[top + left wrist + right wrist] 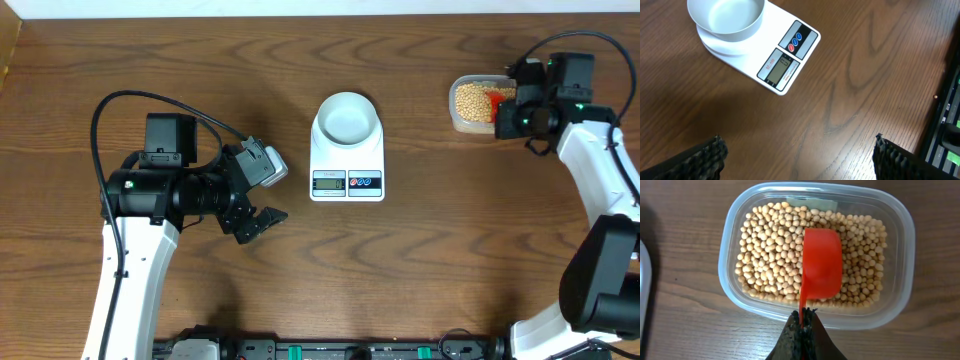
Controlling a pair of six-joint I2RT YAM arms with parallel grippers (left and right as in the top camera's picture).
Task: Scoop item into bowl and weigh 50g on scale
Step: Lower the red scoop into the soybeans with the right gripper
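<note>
We judge this the scooping step: the small round tan-yellow beans (770,255) lie in the clear rounded plastic tub (905,250) just ahead of our right gripper (802,322), which is pinched shut on the handle of the red plastic scoop (821,265), so next we lift it level toward the small pale blue-white bowl (347,118) on the flat white scale (347,170), well off to that gripper's side, while our left gripper (800,150) gapes empty near the scale.

One bowl (347,117), one scale (347,161), one tub (905,255), one scoop (821,262), countless beans (767,255), two claws: left claw (258,225), right claw (802,320).
</note>
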